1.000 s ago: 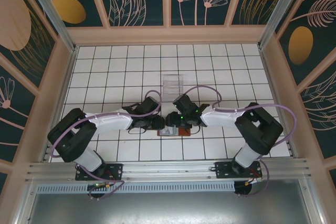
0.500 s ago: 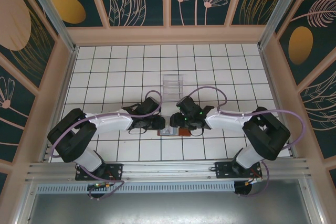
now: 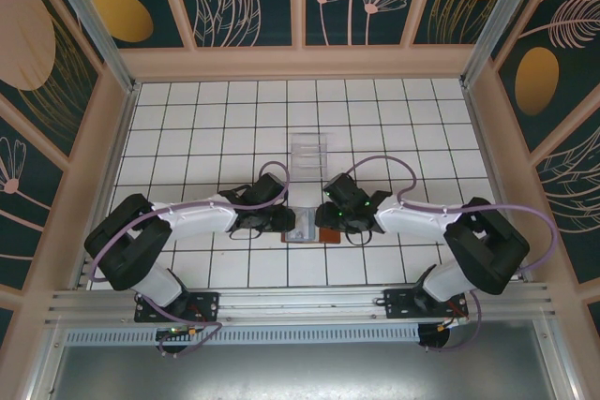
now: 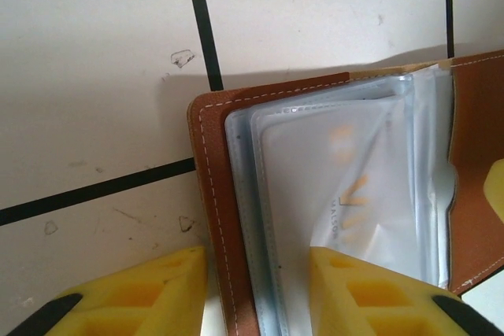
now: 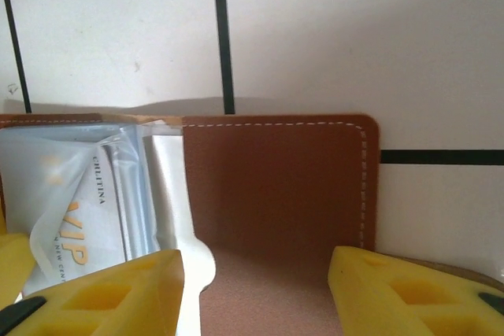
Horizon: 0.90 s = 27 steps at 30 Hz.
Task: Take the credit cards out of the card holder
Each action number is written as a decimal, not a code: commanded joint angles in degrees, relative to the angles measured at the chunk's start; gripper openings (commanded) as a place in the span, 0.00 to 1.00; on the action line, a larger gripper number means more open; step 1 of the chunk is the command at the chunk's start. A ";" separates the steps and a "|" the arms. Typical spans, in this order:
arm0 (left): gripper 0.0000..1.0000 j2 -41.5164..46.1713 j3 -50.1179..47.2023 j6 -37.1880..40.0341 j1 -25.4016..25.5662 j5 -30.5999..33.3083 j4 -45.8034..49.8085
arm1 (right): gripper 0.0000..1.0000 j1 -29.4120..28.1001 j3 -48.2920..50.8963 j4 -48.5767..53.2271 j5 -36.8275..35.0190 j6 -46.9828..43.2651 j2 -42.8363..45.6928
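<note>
Card holder (image 5: pixel 276 186) lies open between left jaws and right jaws, both apart; the right has just shifted over its flap, credit cards (image 4: pixel 346 194) still sleeved.

Overhead wide; wrist views close, sharing card holder (image 5: pixel 276 186)

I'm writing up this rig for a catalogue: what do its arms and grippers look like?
Both the left arm and right arm have bulky black joints, a white middle link and a looping purple cable. Small green lights glow on the right wrist. The left fingertips and right fingertips are yellow blocks with recessed pockets.
</note>
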<state>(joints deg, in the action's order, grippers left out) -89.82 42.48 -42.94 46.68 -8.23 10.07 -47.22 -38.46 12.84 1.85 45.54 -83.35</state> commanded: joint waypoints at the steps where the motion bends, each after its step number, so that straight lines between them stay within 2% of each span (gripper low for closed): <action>1: 0.39 1.44 2.20 -0.92 -0.02 2.29 8.52 | 0.54 1.61 1.63 6.35 -4.16 1.17 1.66; 6: 0.42 1.75 4.91 -1.84 -0.09 0.06 9.61 | 0.54 2.60 0.74 6.72 -1.38 0.38 5.27; 11: 0.44 3.93 3.88 -1.74 -0.04 0.55 7.88 | 0.50 2.66 -1.46 8.60 -0.79 -0.05 8.81; 16: 0.42 5.43 1.49 0.82 -0.09 1.98 5.78 | 0.43 2.40 -5.30 8.30 2.74 -0.96 9.99; 24: 0.39 1.89 0.21 2.95 -0.01 0.22 1.54 | 0.25 1.32 -12.83 3.38 10.86 -1.22 0.52; 27: 0.39 0.15 0.76 3.22 -0.03 -0.17 0.99 | 0.22 0.84 -13.97 2.12 12.15 -1.18 -3.77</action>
<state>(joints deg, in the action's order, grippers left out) -88.18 43.27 -41.30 46.68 -7.55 12.78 -45.74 -51.18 16.29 10.96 44.82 -84.16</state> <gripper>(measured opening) 0.388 0.225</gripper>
